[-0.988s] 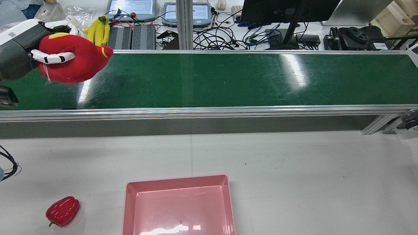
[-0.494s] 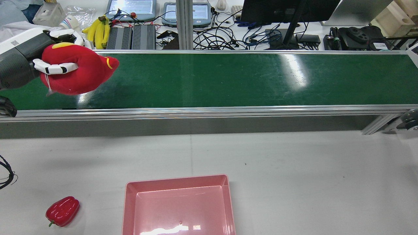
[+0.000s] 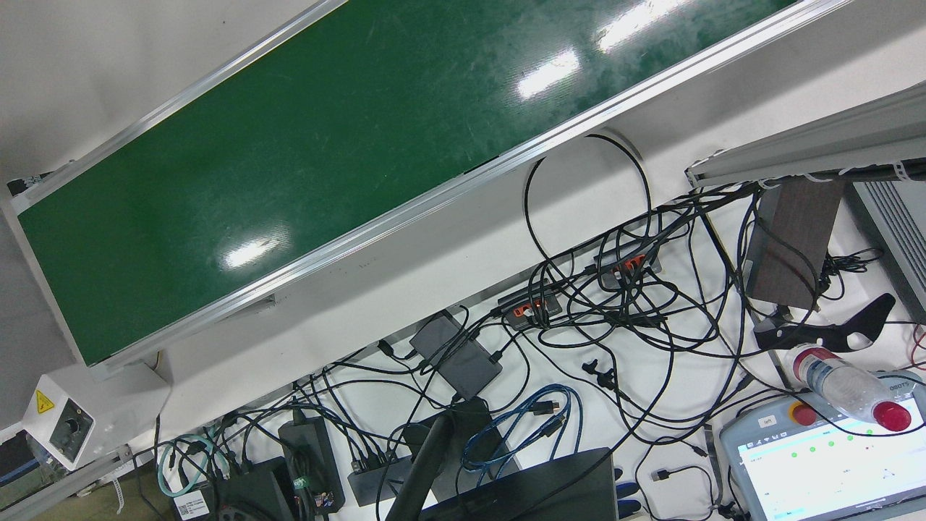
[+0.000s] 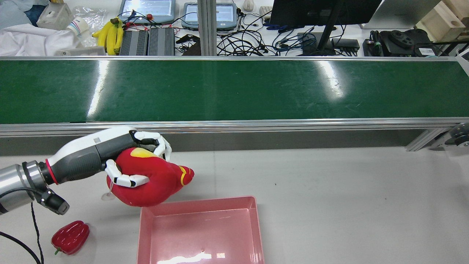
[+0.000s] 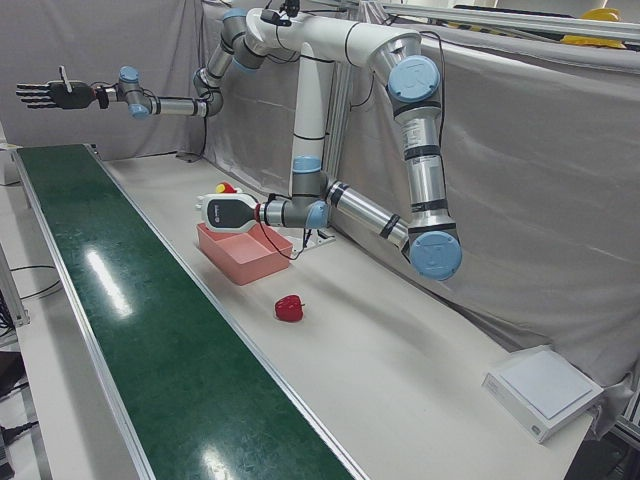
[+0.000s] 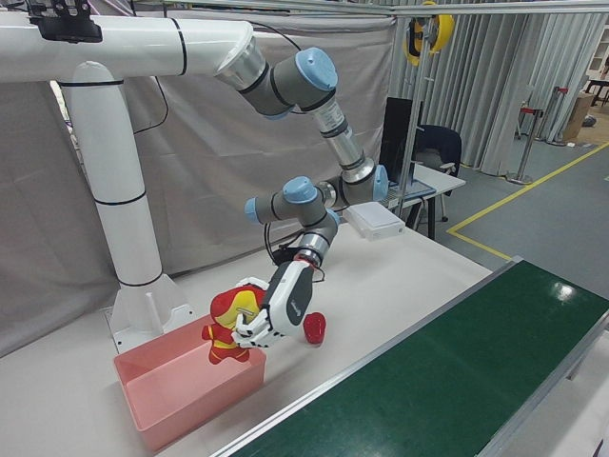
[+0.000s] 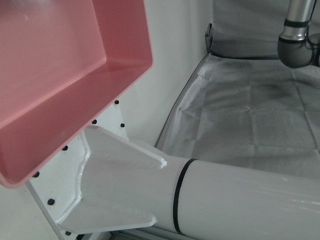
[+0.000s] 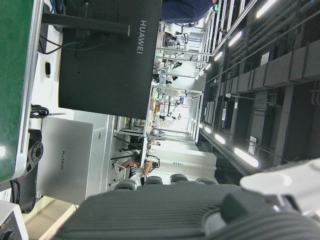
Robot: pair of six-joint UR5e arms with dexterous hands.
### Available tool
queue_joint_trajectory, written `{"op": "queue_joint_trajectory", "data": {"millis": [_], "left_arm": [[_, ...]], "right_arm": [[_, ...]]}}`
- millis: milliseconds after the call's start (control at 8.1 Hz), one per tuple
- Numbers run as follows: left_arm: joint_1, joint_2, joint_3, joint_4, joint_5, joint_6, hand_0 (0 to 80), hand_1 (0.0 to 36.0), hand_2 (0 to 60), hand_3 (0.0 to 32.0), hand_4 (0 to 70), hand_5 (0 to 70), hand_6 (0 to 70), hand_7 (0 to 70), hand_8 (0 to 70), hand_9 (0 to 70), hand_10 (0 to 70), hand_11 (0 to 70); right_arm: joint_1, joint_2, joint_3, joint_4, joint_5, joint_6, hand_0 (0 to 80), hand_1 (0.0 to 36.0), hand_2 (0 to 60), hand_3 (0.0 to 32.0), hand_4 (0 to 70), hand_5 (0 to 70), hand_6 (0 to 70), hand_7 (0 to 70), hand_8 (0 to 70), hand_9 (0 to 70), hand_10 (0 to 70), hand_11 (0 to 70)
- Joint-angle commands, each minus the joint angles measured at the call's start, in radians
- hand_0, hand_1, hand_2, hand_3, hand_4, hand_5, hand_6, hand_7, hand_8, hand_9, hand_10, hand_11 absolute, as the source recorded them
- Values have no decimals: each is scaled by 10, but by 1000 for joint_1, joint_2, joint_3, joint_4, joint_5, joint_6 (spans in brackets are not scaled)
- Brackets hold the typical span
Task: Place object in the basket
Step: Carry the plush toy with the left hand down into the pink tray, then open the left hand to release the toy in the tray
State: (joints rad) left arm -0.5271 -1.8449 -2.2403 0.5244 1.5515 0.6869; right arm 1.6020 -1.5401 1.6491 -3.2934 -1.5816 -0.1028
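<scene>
My left hand (image 4: pixel 121 150) is shut on a red and yellow plush toy (image 4: pixel 155 179) and holds it just above the table, at the far left corner of the pink basket (image 4: pixel 198 201). In the right-front view the hand (image 6: pixel 281 305) holds the toy (image 6: pixel 226 328) over the basket's edge (image 6: pixel 190 405). The left hand view shows the basket's wall (image 7: pixel 75 115) close by, with nothing in the part seen. My right hand (image 5: pixel 45 93) is open, raised high over the far end of the belt.
A red bell pepper (image 4: pixel 70 237) lies on the table left of the basket. The green conveyor belt (image 4: pixel 234 90) runs across behind, with nothing on it. The white arm pedestal (image 7: pixel 115 200) stands close to the basket. Cables and monitors lie beyond the belt.
My left hand has carried the plush toy from above the belt's left end down and toward the near side, to the basket's far left corner.
</scene>
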Motion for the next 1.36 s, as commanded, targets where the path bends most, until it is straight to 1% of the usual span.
{"op": "queue_joint_trajectory", "data": {"millis": [0,123,247,370,494,617,741,864,988,1111,1235], "left_arm": [[154,-1,1,20,-51,59,474,224,600,0,293,700,269,481,427,511,390,555],[174,-4,1,20,-53,59,478,222,600,0,289,700,258,467,414,499,373,534],[174,-1,1,23,-53,60,482,170,508,0,229,700,180,366,338,411,287,423],[173,3,1,32,-51,62,475,115,240,10,93,700,115,270,263,298,179,269],[162,3,-2,40,-50,62,483,91,76,106,32,631,77,211,219,236,124,190],[150,4,-10,51,-48,60,486,80,0,152,17,546,42,141,175,175,91,142],[148,7,-25,72,-48,62,487,80,0,168,19,472,25,112,159,153,78,124],[142,7,-27,91,-48,63,503,95,0,154,45,416,21,115,150,140,68,111],[139,9,-27,92,-48,63,533,117,0,166,41,383,20,115,156,138,62,105],[136,9,-36,104,-48,63,575,154,0,152,39,393,20,117,161,139,62,109],[98,10,-60,129,-47,62,542,122,0,124,42,385,19,113,170,143,63,107]], "right_arm": [[-1,0,-2,0,0,0,0,0,0,0,0,0,0,0,0,0,0,0],[-1,0,-2,0,0,0,0,0,0,0,0,0,0,0,0,0,0,0],[-1,0,0,0,0,0,0,0,0,0,0,0,0,0,0,0,0,0],[-1,0,0,0,0,0,0,0,0,0,0,0,0,0,0,0,0,0],[1,0,0,0,0,0,0,0,0,0,0,0,0,0,0,0,0,0],[1,0,0,0,0,0,0,0,0,0,0,0,0,0,0,0,0,0],[1,0,0,0,0,0,0,0,0,0,0,0,0,0,0,0,0,0],[1,0,0,0,0,0,0,0,0,0,0,0,0,0,0,0,0,0],[1,0,0,0,0,0,0,0,0,0,0,0,0,0,0,0,0,0],[1,0,0,0,0,0,0,0,0,0,0,0,0,0,0,0,0,0],[1,0,0,0,0,0,0,0,0,0,0,0,0,0,0,0,0,0]]}}
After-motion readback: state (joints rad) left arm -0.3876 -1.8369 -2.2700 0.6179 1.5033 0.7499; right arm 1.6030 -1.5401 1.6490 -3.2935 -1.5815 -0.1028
